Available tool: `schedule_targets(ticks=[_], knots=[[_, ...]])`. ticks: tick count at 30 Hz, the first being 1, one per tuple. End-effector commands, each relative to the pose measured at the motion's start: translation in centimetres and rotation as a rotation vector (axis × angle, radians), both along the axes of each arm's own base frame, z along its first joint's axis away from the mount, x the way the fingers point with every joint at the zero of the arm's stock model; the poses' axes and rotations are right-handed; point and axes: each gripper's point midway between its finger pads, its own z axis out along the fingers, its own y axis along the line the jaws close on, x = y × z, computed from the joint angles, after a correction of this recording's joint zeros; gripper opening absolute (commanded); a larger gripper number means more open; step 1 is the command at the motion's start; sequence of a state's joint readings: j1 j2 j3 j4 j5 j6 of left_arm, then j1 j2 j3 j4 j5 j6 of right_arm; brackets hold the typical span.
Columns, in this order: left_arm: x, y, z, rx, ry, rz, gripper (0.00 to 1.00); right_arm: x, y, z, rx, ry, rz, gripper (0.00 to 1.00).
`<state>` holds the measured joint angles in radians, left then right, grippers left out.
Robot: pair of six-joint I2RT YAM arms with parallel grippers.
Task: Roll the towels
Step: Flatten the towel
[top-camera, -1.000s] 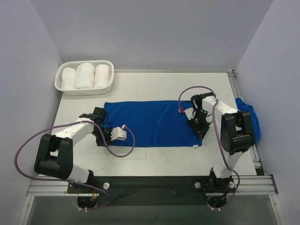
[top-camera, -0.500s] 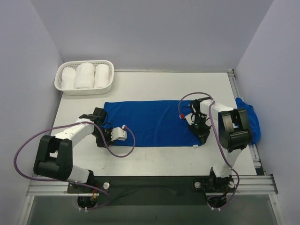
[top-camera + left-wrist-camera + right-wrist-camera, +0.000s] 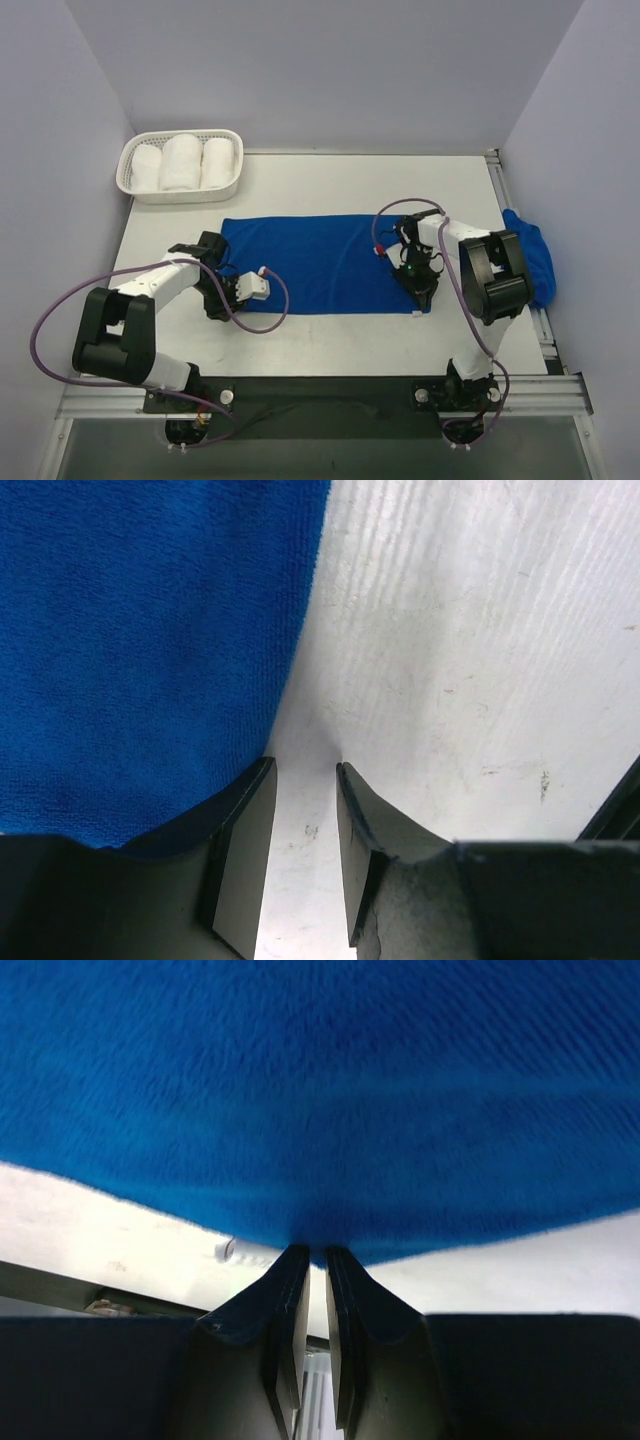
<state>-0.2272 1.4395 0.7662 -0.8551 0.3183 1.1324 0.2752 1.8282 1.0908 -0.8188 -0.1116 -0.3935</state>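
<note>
A blue towel [image 3: 310, 260] lies flat as a long strip across the middle of the table. My right gripper [image 3: 415, 282] is down on the towel's right end. In the right wrist view its jaws [image 3: 317, 1251] are nearly closed, with the tips pinching the towel's edge [image 3: 320, 1090]. My left gripper [image 3: 220, 298] is at the towel's near left corner. In the left wrist view it [image 3: 305, 766] is open with bare table between the fingers, and the towel [image 3: 140, 630] lies against the left finger. A second blue towel [image 3: 535, 262] is bunched at the table's right edge.
A white basket [image 3: 128, 185] at the back left holds three white towel rolls [image 3: 182, 160]. A small white label [image 3: 415, 313] sticks out at the towel's near right corner. Walls close in on the left, back and right.
My right gripper has come down a little at the towel's right end, and the arm has moved with it. The left gripper has barely moved.
</note>
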Motion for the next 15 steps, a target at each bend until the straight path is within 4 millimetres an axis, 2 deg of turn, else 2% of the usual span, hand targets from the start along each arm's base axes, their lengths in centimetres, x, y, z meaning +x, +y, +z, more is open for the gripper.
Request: schedule_targets(ticks=[1, 3, 7, 8, 12, 15], knots=[[1.5, -0.6, 0.2, -0.024, -0.026, 0.004, 0.41, -1.2, -0.7, -0.4, -0.056, 0.064, 0.012, 0.14], [1.6, -0.5, -0.4, -0.014, -0.011, -0.001, 0.4, -1.3, -1.2, -0.6, -0.086, 0.071, 0.027, 0.14], [1.7, 0.0, -1.0, 0.019, 0.008, -0.015, 0.27, -1.1, -1.6, -0.7, -0.111, 0.066, 0.042, 0.14], [1.7, 0.1, -1.1, 0.026, 0.009, -0.018, 0.2, -1.0, -1.7, -0.6, -0.111, 0.063, 0.042, 0.14], [1.9, 0.2, 0.0, 0.029, 0.01, -0.035, 0.01, -0.5, -1.6, -0.4, -0.112, 0.045, 0.046, 0.14], [1.1, 0.1, 1.3, 0.014, 0.039, -0.037, 0.0, -0.3, -1.7, -0.1, -0.113, 0.037, 0.051, 0.14]])
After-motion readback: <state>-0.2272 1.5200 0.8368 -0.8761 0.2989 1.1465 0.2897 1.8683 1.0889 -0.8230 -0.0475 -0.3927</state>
